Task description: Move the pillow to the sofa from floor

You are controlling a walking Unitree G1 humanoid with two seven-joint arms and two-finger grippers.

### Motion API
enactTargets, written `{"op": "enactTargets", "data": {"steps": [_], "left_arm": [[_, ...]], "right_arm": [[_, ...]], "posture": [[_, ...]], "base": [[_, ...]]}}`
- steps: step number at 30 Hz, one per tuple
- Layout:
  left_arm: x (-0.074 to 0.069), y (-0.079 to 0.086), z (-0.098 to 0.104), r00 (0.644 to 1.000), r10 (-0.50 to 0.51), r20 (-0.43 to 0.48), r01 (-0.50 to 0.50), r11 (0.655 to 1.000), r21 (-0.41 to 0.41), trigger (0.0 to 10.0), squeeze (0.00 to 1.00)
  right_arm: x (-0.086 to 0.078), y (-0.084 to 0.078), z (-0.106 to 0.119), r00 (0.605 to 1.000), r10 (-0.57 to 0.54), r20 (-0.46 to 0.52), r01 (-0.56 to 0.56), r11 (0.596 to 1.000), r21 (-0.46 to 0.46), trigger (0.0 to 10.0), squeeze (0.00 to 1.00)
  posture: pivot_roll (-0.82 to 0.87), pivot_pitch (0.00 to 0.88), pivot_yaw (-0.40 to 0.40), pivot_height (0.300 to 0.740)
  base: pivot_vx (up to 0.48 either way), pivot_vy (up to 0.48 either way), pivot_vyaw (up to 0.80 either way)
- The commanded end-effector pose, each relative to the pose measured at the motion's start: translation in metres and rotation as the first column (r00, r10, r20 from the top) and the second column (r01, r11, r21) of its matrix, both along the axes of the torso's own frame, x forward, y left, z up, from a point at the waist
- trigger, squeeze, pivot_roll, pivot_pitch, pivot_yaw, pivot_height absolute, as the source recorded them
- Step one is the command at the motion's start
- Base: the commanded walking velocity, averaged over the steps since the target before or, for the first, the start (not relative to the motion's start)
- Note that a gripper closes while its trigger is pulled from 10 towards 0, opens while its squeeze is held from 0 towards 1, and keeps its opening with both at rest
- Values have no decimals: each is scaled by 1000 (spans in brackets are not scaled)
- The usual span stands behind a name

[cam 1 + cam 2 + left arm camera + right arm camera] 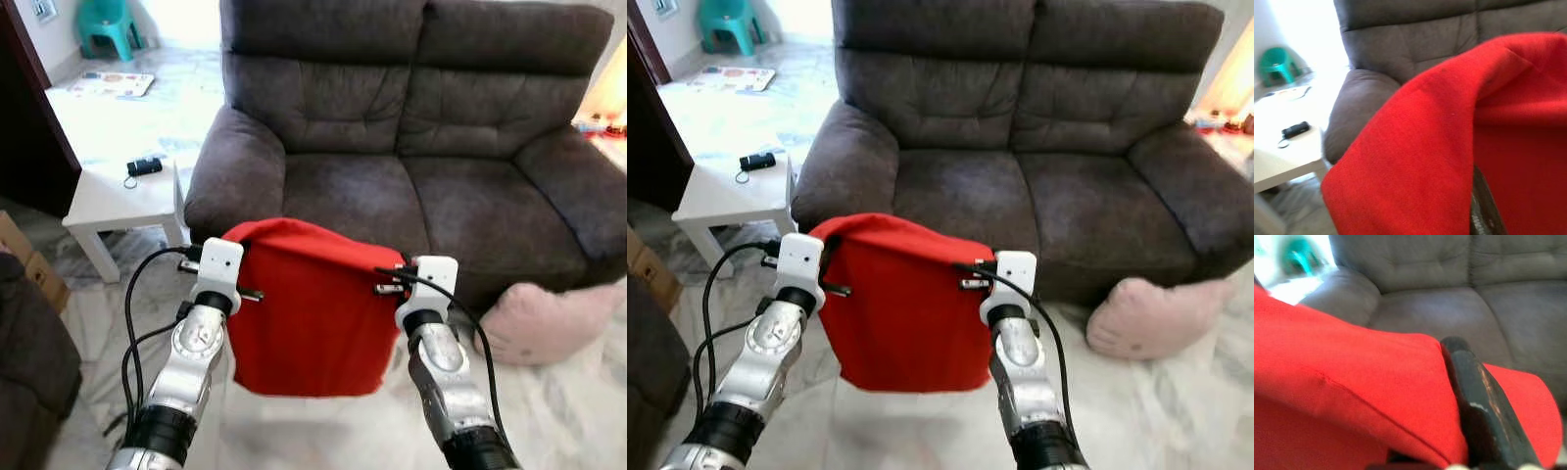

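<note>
Pale marble floor (323,431) underfoot, dark grey sofa (411,186) ahead at twelve o'clock. Nearest, two silver arms raised side by side, with the red pillow (309,308) hanging between them, clear of the floor and just short of the sofa's front edge. Left gripper (238,286) clamped on the pillow's upper corner at nine o'clock of it, right gripper (389,284) pinching the opposite upper corner at three o'clock; one black finger (1484,406) lying over the red cloth in the right wrist view. Long axis of the top edge running across, parallel to the seat front, body drooping straight down. Both arms equally near, load shared. Seat cushion directly beyond at twelve o'clock and about level with the held edge, so likely a forward carry and lift over the seat front next. Further out, a pink pillow (549,318) on the floor at two o'clock against the sofa base, a white bench (122,201) at ten o'clock carrying a small black device (144,166), and a teal stool (106,24) far back.
</note>
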State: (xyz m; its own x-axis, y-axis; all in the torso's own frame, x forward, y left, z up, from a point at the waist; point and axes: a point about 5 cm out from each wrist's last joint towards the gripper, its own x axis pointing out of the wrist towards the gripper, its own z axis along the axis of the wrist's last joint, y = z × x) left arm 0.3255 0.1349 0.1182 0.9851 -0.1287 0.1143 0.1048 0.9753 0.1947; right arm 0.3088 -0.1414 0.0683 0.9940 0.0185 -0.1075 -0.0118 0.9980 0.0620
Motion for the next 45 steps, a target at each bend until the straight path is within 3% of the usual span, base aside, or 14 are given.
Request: {"op": "enactTargets", "data": {"steps": [1,8,23,27,30,40,45], "left_arm": [[3,23,15,992,101,73,-101,995,-4,10000,0],[2,25,19,988,117,99,-114,993,-35,10000,0],[3,30,22,985,135,109,-134,991,-19,10000,0],[2,31,45,967,113,226,-132,989,68,10000,0],[1,34,58,955,121,270,-148,986,80,10000,0],[-3,39,69,939,155,306,-182,981,61,10000,0],[-3,33,70,940,152,305,-177,983,56,10000,0]], "right_arm": [[9,-20,25,990,-86,112,85,996,18,10000,0],[10,-21,26,989,-89,115,87,996,17,10000,0],[11,-13,35,986,-45,161,43,999,16,10000,0],[12,-6,51,969,1,246,-1,1000,-3,10000,0],[13,-2,57,964,24,266,-24,1000,-4,10000,0],[13,6,61,956,60,286,-63,998,-1,10000,0],[11,9,67,945,92,315,-90,996,-21,10000,0]], "posture": [[68,0,-78,740],[65,0,-78,740],[68,0,-77,740],[67,0,-79,740],[72,0,-78,740],[81,0,-84,740],[78,0,-85,740]], "base": [[0,0,0],[0,0,0],[81,0,0],[255,0,0],[263,0,0],[275,0,0],[281,0,0]]}}
